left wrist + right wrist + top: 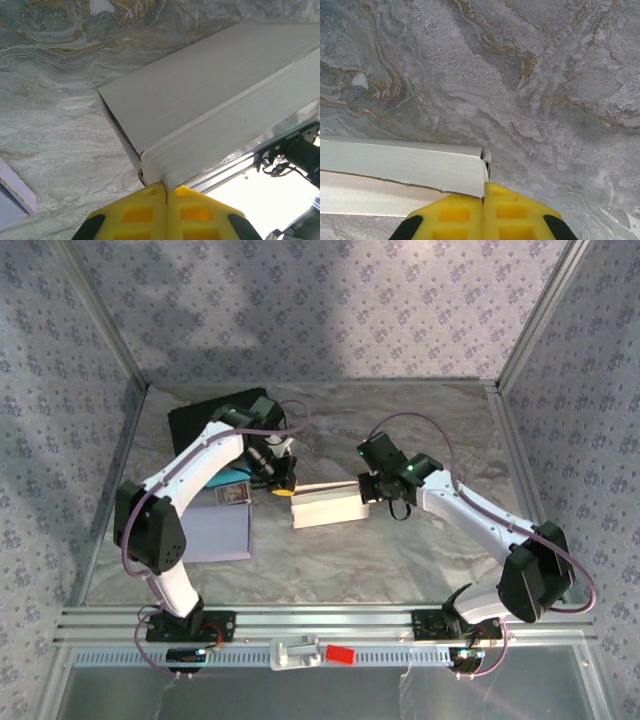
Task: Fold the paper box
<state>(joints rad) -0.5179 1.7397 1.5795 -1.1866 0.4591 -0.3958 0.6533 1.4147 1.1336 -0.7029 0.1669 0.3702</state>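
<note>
One marbled table [420, 550] carries everything, walled in by patterned panels. Across it reach the left arm [195, 475] and the right arm [480, 515], bent toward each other so that they meet near the middle. Behind the left arm lies a black slab [200, 420], and beside its base a pale lavender sheet [215, 532]; both sit apart from the work.

Between the two arms is the paper box [328, 505], a long white piece lying crosswise at the middle of the table, its panels already creased into a low, shallow shape. The left gripper [166, 187] has its yellow jaws pressed together on the box's left end corner, where a thin edge of paper runs into the seam between them. The right gripper [484, 186] stands the same way at the right end, jaws closed tight on the corner where a small flap curls.

Judging by this, the fold is midway: the long walls are raised and the ends are being held or tucked. The next move likely calls for both arms to act evenly, turning the end flaps inward without tearing the paper or dragging the box sideways.
</note>
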